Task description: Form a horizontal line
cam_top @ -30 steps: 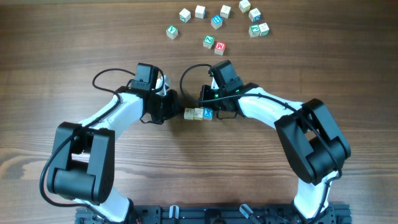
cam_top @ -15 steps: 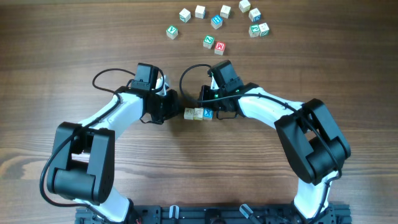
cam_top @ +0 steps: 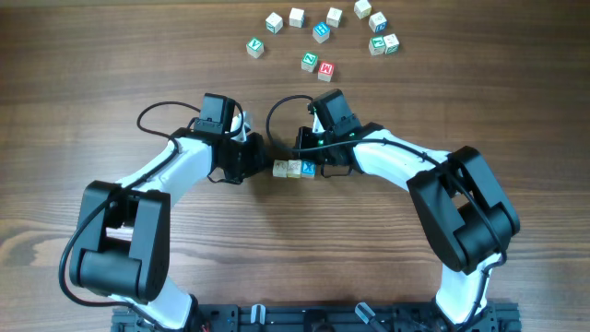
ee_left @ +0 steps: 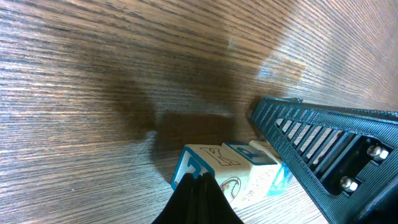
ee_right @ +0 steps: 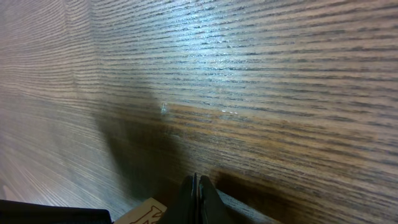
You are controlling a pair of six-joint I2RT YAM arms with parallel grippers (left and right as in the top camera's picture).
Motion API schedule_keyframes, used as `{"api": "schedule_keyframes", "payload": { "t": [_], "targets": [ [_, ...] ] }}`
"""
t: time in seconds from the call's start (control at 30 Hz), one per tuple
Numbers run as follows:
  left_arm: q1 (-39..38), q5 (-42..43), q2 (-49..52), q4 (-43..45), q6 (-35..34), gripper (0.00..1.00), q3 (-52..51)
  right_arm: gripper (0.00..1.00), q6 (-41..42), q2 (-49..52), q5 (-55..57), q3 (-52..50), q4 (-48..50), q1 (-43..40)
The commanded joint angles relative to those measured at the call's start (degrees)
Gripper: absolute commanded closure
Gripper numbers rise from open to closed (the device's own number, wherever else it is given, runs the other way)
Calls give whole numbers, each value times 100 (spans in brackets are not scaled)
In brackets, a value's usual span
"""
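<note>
Three small wooden cubes sit side by side in a row at the table's middle: two pale-topped cubes [cam_top: 280, 169] [cam_top: 294, 170] and one with a blue X on top [cam_top: 308, 168]. My left gripper [cam_top: 258, 164] is shut and empty, its tips against the left end of the row; the cubes [ee_left: 230, 171] show just past its closed fingers [ee_left: 198, 186]. My right gripper [cam_top: 323, 164] is shut and empty at the row's right end. In the right wrist view its closed fingers [ee_right: 196, 193] hide all but a cube corner [ee_right: 146, 214].
Several other lettered cubes lie scattered at the far edge, among them a red-lettered one [cam_top: 325, 68], green-lettered ones [cam_top: 254, 46] [cam_top: 308, 61] [cam_top: 377, 44] and a blue one [cam_top: 320, 31]. The right arm's black ribbed housing [ee_left: 323, 155] lies close behind the row.
</note>
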Motion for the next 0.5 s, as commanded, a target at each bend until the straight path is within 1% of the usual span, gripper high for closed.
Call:
{"api": "schedule_keyframes", "payload": {
  "t": [0.0, 0.47],
  "targets": [
    [-11, 22, 44, 20, -33, 96, -72, 96, 66, -26, -120, 59, 28, -17],
    [-11, 22, 44, 20, -33, 96, -72, 96, 74, -26, -153, 59, 20, -17]
  ]
}}
